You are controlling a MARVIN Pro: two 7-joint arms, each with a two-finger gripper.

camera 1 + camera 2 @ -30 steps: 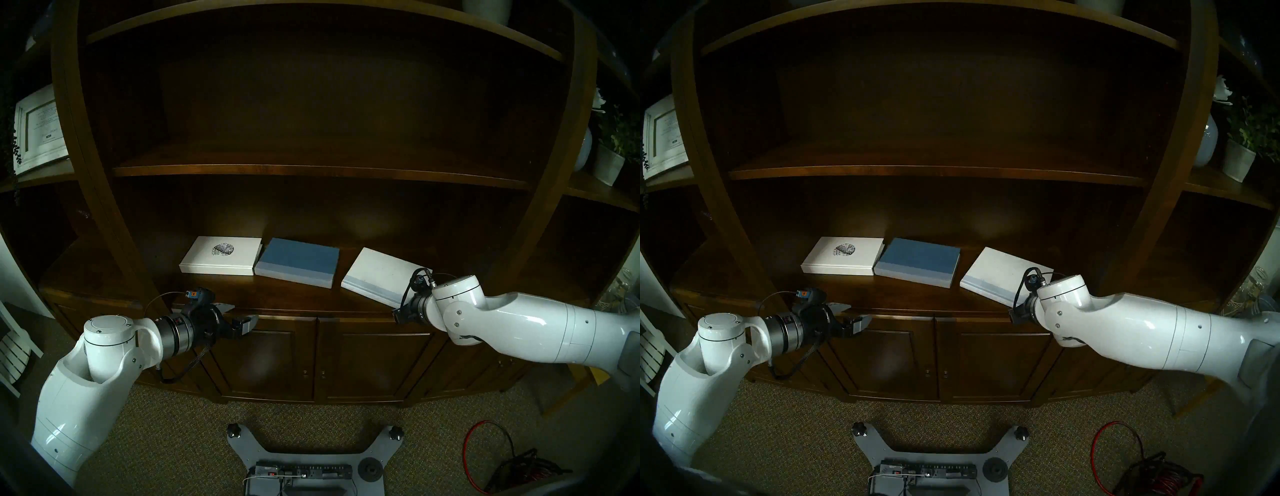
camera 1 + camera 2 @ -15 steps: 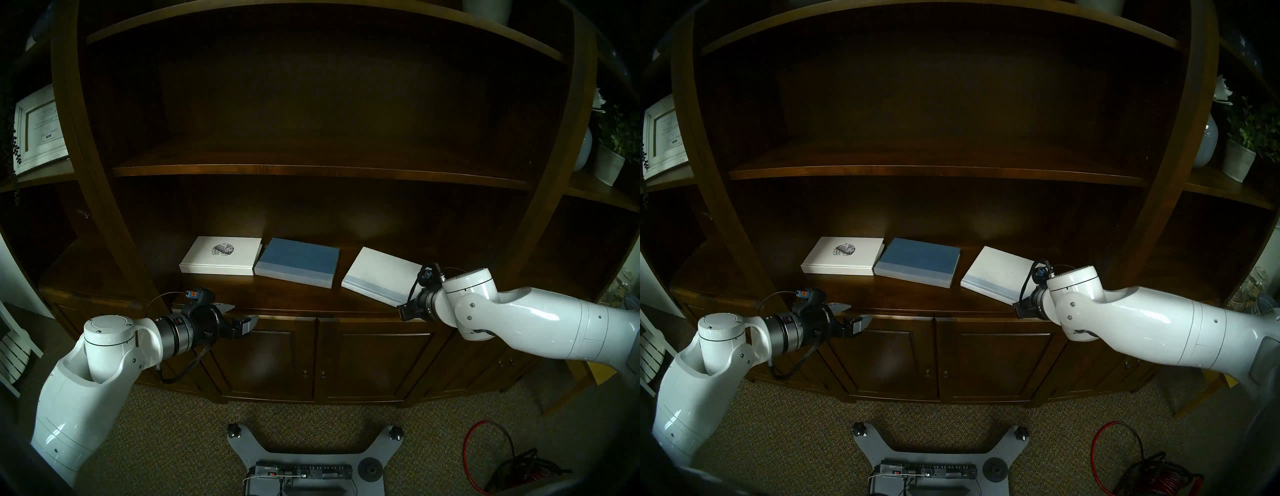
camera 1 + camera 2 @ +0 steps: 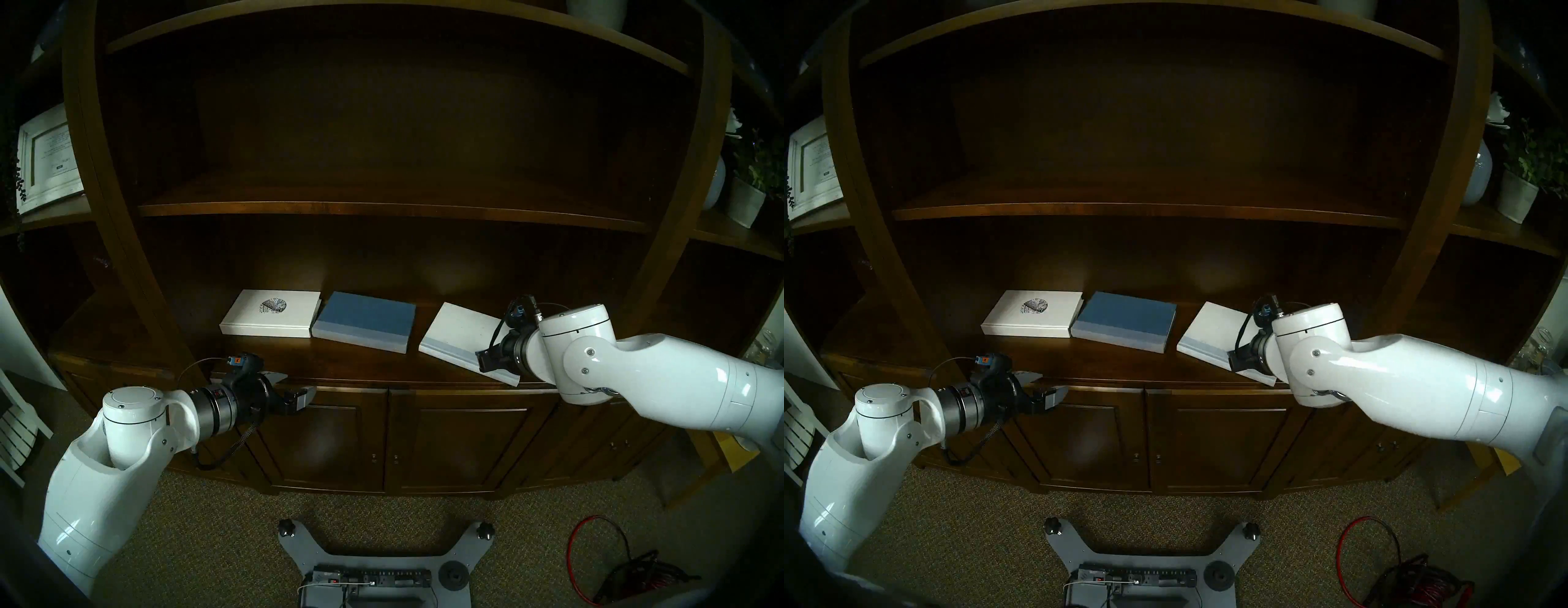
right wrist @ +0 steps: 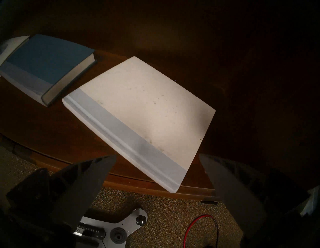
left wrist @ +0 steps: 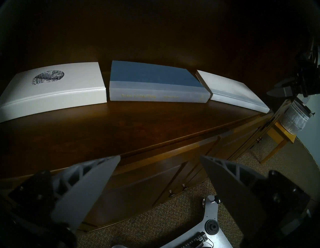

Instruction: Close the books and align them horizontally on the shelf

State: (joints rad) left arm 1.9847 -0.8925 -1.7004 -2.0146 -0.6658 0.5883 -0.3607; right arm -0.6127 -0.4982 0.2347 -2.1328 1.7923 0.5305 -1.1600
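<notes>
Three closed books lie flat on the broad dark shelf (image 3: 360, 366). The white one with a round emblem (image 3: 271, 315) is on the left. The blue one (image 3: 365, 320) lies beside it, almost touching. The plain white book (image 3: 460, 335) sits apart on the right, skewed, its near right corner (image 4: 171, 183) past the shelf's front edge. My right gripper (image 4: 157, 159) hangs open just above that corner, fingers (image 4: 93, 180) on either side of it. My left gripper (image 3: 297, 388) is open and empty in front of the shelf's edge, before the left book.
A thinner board (image 3: 382, 210) spans the bookcase above the books. Panelled cabinet doors (image 3: 458, 446) sit below the shelf. A white-framed picture (image 3: 46, 157) stands far left, a potted plant (image 3: 749, 199) far right. My base (image 3: 377, 564) and a red cable (image 3: 594, 547) are on the carpet.
My right arm has risen and moved in over the plain white book's near right corner. The books and the left arm have not moved.
</notes>
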